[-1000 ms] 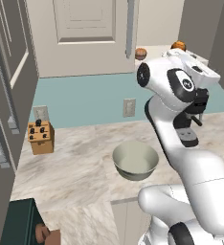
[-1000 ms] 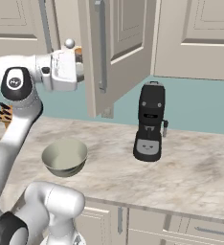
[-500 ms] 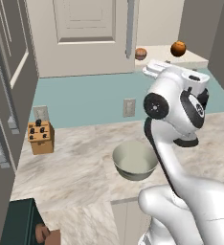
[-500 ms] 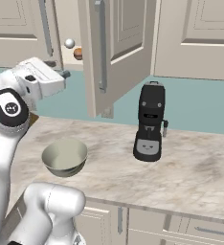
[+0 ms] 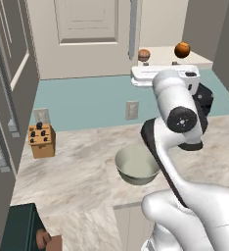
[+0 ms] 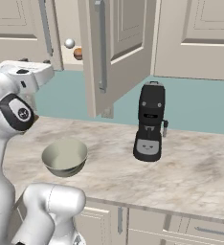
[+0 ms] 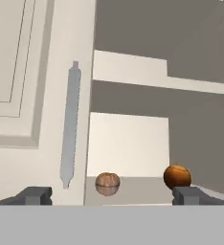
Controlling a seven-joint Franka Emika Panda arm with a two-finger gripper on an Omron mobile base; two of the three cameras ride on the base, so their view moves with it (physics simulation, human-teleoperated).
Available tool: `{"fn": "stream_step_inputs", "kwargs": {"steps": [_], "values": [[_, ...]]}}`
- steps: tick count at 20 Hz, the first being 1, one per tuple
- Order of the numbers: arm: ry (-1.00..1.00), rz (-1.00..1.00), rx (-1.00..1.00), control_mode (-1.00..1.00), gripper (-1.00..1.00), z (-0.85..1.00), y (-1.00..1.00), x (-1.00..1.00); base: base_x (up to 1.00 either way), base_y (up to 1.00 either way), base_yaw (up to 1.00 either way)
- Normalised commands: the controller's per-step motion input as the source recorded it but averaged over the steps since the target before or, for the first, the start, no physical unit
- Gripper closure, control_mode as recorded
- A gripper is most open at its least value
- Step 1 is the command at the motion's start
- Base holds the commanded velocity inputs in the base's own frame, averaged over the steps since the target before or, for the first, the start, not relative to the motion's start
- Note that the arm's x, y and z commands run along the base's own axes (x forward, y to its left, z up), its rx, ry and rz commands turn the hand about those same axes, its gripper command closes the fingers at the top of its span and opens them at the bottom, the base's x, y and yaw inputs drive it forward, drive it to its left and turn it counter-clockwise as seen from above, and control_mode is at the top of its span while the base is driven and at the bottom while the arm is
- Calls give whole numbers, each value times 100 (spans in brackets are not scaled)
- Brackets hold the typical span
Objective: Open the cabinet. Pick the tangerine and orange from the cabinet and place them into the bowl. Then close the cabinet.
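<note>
Pincer (image 7: 111, 195) gapes toward open cabinet's (image 7: 18, 95) fruit shelf.

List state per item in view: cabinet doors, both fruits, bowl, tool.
cabinet: right door swung open, left door shut
paler fruit: on the cabinet's bottom shelf, untouched
darker orange fruit: on the same shelf, further right in the hand view, untouched
bowl: upright on the counter, empty
tool: open, holding nothing, facing the shelf

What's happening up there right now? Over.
Jaws open, empty, facing the open cabinet. Two fruits on its shelf. Bowl empty. Nothing blocking.
</note>
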Motion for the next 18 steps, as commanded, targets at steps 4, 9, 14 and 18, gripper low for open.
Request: {"fn": "stream_step_inputs", "kwargs": {"steps": [4,9,14,18], "values": [[0,34,-15,-100,-100,29,42,9,0,0,0],[4,17,-5,-100,-100,10,12,31,0,0,0],[9,0,0,-100,-100,0,0,40,0,0,0],[5,0,0,-100,-100,0,3,40,0,0,0]]}}
